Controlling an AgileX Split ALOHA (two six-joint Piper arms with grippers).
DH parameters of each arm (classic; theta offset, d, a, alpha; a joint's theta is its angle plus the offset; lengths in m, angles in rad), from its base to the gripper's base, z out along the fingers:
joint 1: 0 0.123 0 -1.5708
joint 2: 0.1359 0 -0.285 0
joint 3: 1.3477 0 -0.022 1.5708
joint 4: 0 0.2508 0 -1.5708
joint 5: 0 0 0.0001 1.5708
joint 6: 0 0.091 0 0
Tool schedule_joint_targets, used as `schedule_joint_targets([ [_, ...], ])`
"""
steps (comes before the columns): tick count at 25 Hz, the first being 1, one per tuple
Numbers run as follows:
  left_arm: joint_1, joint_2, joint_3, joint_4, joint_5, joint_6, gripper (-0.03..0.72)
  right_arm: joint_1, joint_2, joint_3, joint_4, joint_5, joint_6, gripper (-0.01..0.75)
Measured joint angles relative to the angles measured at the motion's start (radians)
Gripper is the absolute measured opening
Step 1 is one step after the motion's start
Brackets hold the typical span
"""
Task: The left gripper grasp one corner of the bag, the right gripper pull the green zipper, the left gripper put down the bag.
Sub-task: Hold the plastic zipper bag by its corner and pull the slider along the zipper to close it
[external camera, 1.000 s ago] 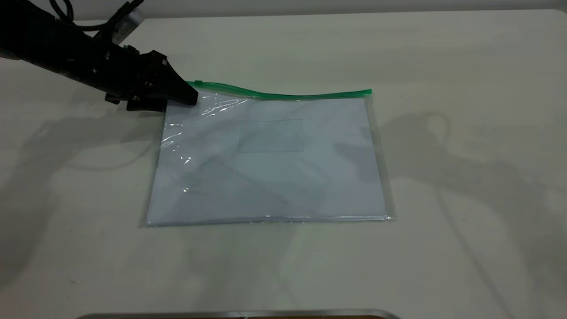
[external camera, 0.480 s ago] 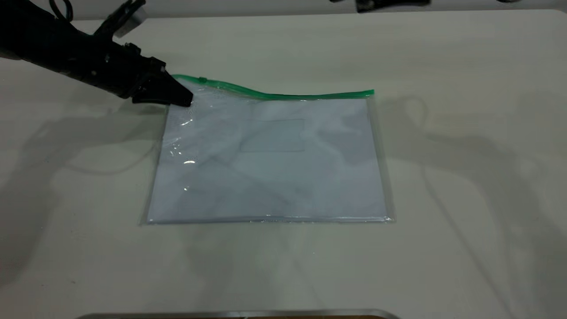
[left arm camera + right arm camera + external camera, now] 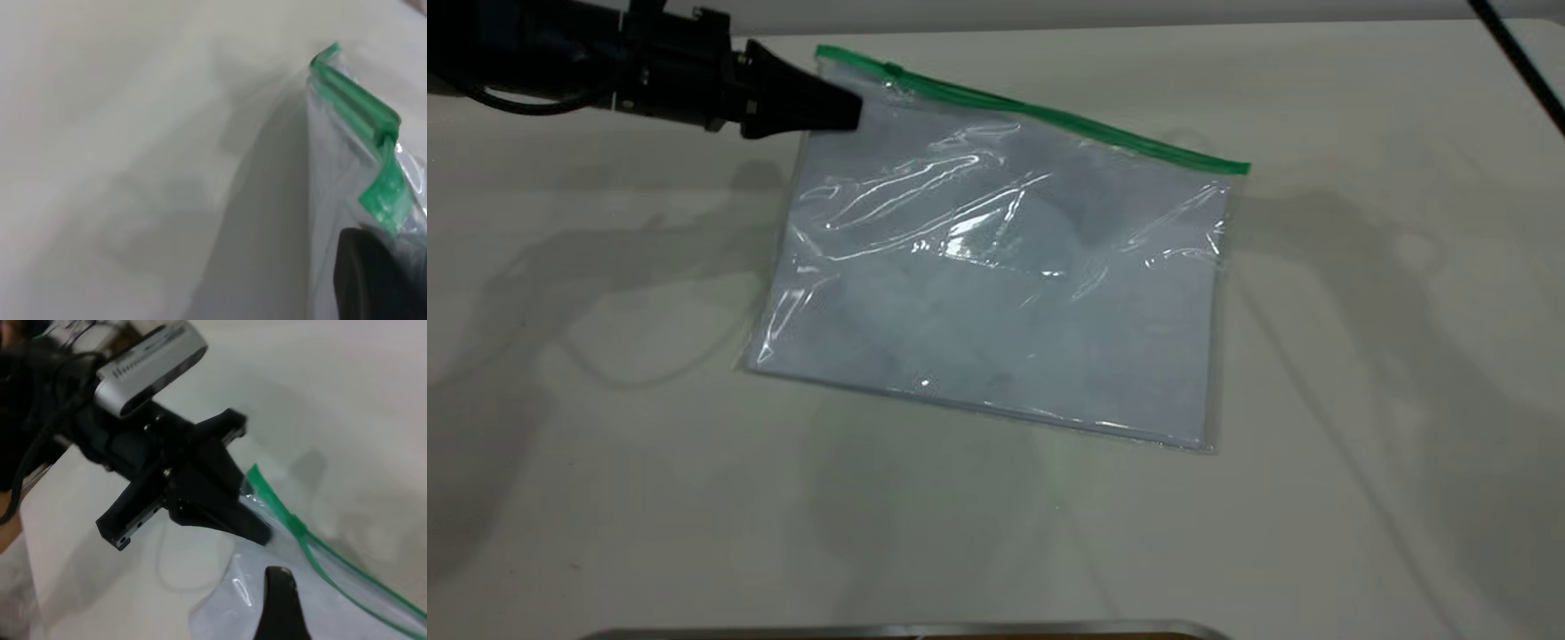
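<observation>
Exterior view, with both wrist views. The left hand (image 3: 852, 111), a black tapered robot jaw on a ribbed black arm, reaches in from the far left edge of the pale worktop (image 3: 1360, 400). Its jaws are pinched together on the clear plastic corner (image 3: 845, 76) of the bag, at the end where the green strip begins.

The bag (image 3: 1005, 276), a large flat rectangular pouch of clear plastic holding white paper sheets, hangs tilted from that grip. The gripped corner is raised off the worktop, and the opposite near edge rests on the surface or just above it; the view does not settle which. Wrinkles and bright glints cross the plastic film.

The green zipper (image 3: 1049, 114), a thin bright green strip, runs along the far long edge of the bag and slopes downward away from the left hand. A small darker slider tab (image 3: 891, 69) sits on the strip just beside the gripped corner.

In the left wrist view the end of the green strip (image 3: 363, 110) appears folded over at the pouch edge, close to a dark jaw tip.

In the right wrist view the left hand (image 3: 257, 527) is seen clamped on the pouch, with a silver wrist camera (image 3: 150, 367) above it. One dark finger (image 3: 280, 603) of the right hand hovers near the zipper (image 3: 313, 550), apart from the plastic; whether that hand is wide or narrow cannot be told.
</observation>
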Motion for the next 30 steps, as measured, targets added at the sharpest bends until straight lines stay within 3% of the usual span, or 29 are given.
schedule_joint_targets([
  [8,-0.035,0.000,0.000,0.000,-0.004,0.009,0.054,0.086,0.083,-0.090,-0.072,0.005,-0.058,0.592],
  [13,-0.059,0.000,0.000,0.000,-0.006,0.009,0.054,0.143,0.092,-0.094,-0.073,-0.066,-0.083,0.592],
  [30,-0.062,0.000,0.000,0.075,-0.024,0.009,0.054,0.146,0.145,-0.104,-0.044,-0.134,-0.108,0.592],
])
